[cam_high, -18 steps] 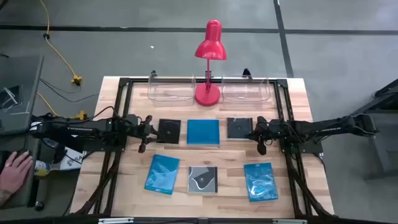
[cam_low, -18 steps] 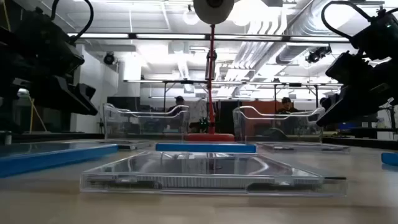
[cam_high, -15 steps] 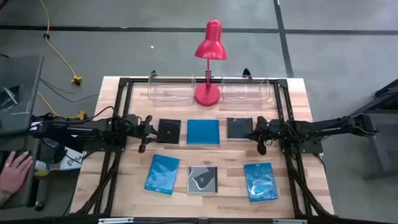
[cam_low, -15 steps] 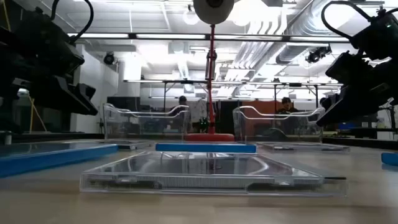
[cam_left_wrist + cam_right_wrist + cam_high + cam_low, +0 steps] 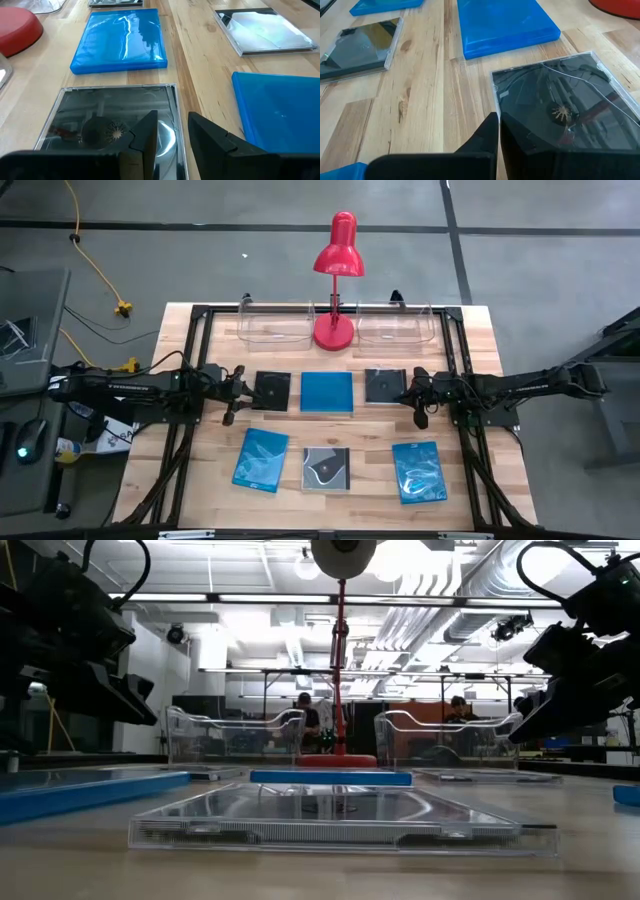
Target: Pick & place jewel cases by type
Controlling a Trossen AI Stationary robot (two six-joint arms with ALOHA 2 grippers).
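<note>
Jewel cases (image 5: 327, 392) flat, not all edges table-square

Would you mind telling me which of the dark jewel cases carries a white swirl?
It is the dark case with the white swirl in the middle of the near row, between two glossy blue cases; the other two dark cases sit in the far row.

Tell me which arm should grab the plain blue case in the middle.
Left, marginally. Its tool looks open, while the right tool looks shut. Each hovers over a dark case flanking the plain blue case, about equally near.
</note>
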